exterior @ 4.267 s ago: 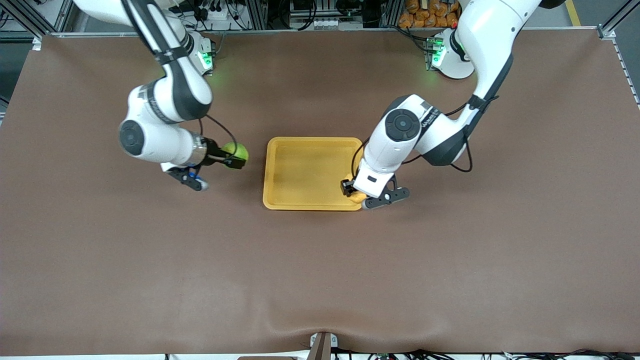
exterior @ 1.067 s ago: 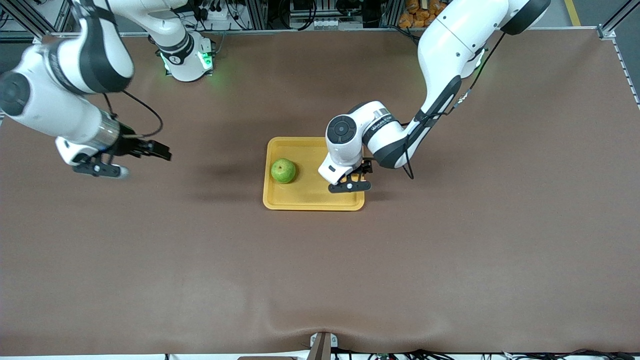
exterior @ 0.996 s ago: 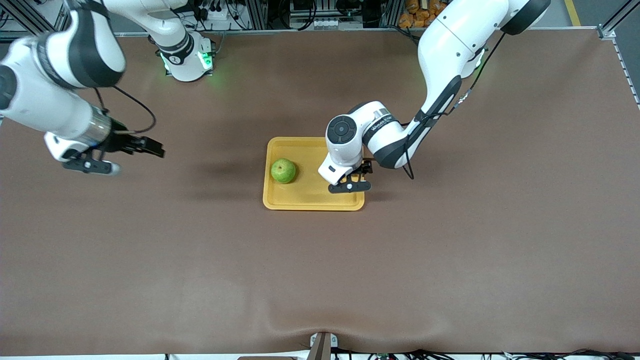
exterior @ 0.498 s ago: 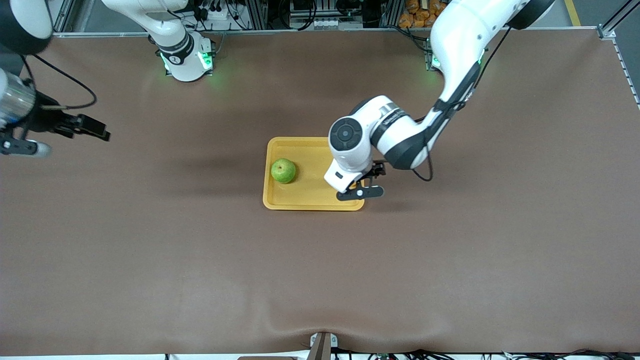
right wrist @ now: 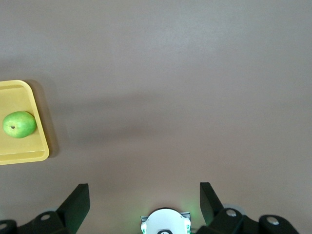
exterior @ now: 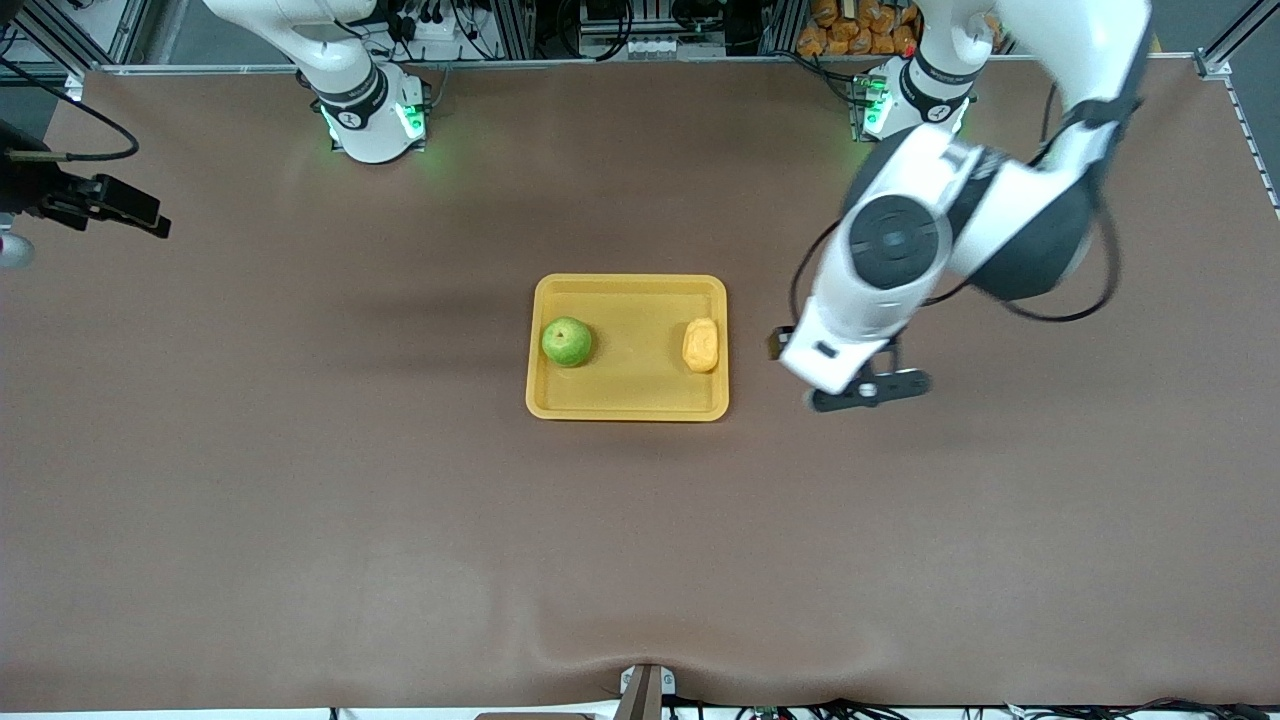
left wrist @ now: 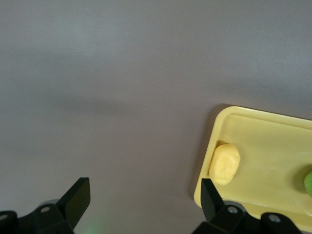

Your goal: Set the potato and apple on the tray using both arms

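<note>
Front view shows the counter [exterior: 300, 500] carrying the tray [exterior: 627, 407], with the apple [exterior: 567, 341] and potato [exterior: 701, 344] both on it. Left gripper [exterior: 845, 375], jaws open and empty, hangs over bare counter just beside the potato's end of the tray; right gripper [exterior: 105, 205], jaws likewise open, is well apart at the counter's edge, so I'd judge nothing is left to grasp.

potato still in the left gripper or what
No, the potato lies on the tray near the apple, while the open, empty left gripper is over bare table beside the tray.
</note>
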